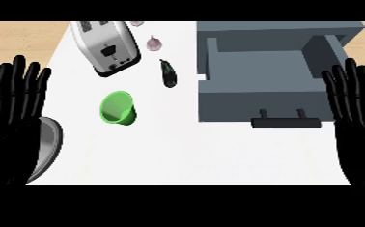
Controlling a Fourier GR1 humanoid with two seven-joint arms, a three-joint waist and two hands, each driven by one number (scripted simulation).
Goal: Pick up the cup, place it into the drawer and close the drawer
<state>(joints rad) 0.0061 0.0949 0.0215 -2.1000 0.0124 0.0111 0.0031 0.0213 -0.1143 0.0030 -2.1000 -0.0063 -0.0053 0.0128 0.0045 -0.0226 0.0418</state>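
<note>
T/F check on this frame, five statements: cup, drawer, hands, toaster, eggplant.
1. The green cup stands on the counter, outside the drawer. True.
2. The drawer is shut. False: it is pulled open, and nothing shows inside it.
3. The left hand holds the cup. False: it is open at the left edge, apart from the cup.
4. The right hand is open at the right edge, holding nothing. True.
5. The eggplant lies between the toaster and the drawer. True.

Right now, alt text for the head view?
A green cup stands on a white counter, left of an open grey drawer. Both hands, left and right, rest open at the edges.
</note>
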